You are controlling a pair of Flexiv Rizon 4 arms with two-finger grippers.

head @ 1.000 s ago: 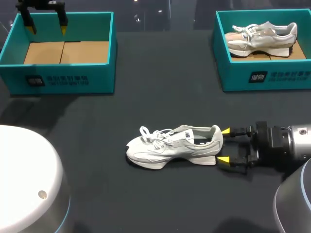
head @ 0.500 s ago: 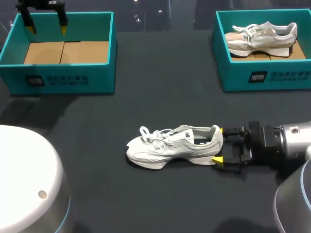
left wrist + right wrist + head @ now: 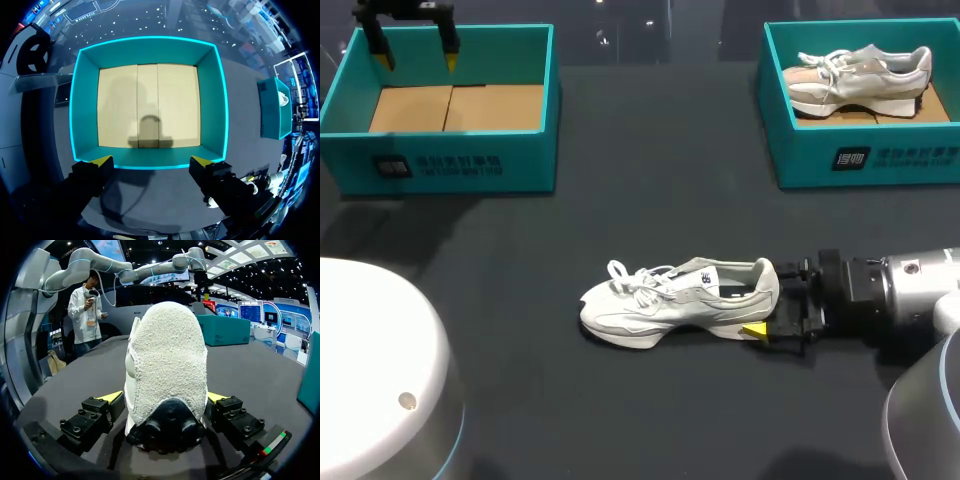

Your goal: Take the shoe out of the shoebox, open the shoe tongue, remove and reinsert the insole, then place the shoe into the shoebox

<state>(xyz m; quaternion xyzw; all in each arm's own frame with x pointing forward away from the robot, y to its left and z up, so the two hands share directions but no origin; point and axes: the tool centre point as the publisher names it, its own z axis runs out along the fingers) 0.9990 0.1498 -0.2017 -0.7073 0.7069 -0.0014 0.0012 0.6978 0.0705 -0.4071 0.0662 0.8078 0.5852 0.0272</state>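
the right gripper (image 3: pixel 766 299) had slid forward over the last second, its released fingers now straddling the heel of the shoe (image 3: pixel 660 305).

Pale grey sneaker (image 3: pixel 680 300) upright mid-table (image 3: pixel 650 180), toe pointing left (laces loose), empty teal shoebox (image 3: pixel 460 165) far left

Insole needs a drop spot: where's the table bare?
Bare: table between the left box and right box, and the strip from there down to the shoe. Crowded: the shoe's heel, straddled by the right gripper.
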